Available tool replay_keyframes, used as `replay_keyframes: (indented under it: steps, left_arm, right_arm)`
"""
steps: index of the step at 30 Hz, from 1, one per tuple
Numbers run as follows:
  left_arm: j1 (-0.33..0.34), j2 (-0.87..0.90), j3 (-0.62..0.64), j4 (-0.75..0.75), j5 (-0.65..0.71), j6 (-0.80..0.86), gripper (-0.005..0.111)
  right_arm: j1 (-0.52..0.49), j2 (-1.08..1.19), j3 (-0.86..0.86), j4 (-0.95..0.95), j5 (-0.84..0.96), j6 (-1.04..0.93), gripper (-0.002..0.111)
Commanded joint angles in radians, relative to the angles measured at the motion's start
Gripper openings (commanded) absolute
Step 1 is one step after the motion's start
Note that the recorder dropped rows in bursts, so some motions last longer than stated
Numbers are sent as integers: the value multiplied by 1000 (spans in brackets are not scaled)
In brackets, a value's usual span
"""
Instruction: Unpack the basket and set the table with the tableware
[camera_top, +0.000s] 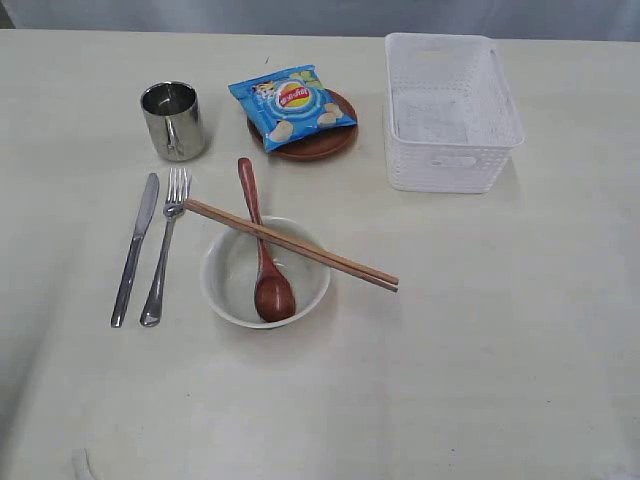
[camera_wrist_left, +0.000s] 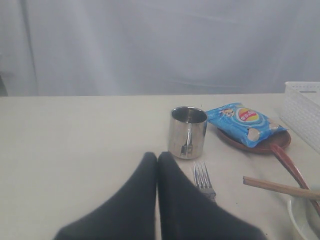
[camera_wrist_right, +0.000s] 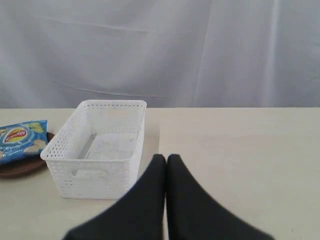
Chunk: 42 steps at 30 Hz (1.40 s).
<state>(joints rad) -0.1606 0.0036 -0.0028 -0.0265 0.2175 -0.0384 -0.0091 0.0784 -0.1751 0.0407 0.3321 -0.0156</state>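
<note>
Left gripper (camera_wrist_left: 158, 157) and right gripper (camera_wrist_right: 166, 157) are pressed together, empty, seemingly because unpacking is done: basket (camera_top: 450, 110) stands bare on the bench (camera_top: 500, 350); knife (camera_top: 134, 250) and fork (camera_top: 163, 250) lie beside the bowl (camera_top: 232, 285) bearing spoon (camera_top: 272, 290) and chopsticks (camera_top: 300, 247).

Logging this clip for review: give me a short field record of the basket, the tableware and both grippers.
basket: empty, far right in the exterior view
bowl: upright, near centre
spoon: head in bowl, handle over rim
chopsticks: laid across bowl rim
knife, fork: side by side beside bowl
mug: upright beyond fork
plate: under blue chip bag
left gripper: shut, holding nothing
right gripper: shut, holding nothing
</note>
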Motion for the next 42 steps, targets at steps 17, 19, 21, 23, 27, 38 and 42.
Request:
replay_keyframes:
  steps: [17, 19, 21, 23, 27, 38, 42]
  left_arm:
    - [-1, -4, 3, -5, -6, 0, 0]
    - [-1, -4, 3, -5, -6, 0, 0]
    - [-1, -4, 3, -5, -6, 0, 0]
    - [-1, -4, 3, -5, -6, 0, 0]
    - [-1, -4, 3, -5, -6, 0, 0]
    - [-1, -4, 3, -5, -6, 0, 0]
    - [-1, -4, 3, -3, -6, 0, 0]
  right_arm:
    - [60, -78, 175, -27, -39, 38, 1]
    - [60, -78, 175, -46, 17, 38, 1]
    - [60, -78, 175, -46, 17, 38, 1]
    - [60, -78, 175, -46, 17, 38, 1]
    - [60, -78, 175, -46, 17, 38, 1]
    - [60, -78, 175, -41, 15, 38, 1]
    - [60, -78, 175, -41, 15, 38, 1]
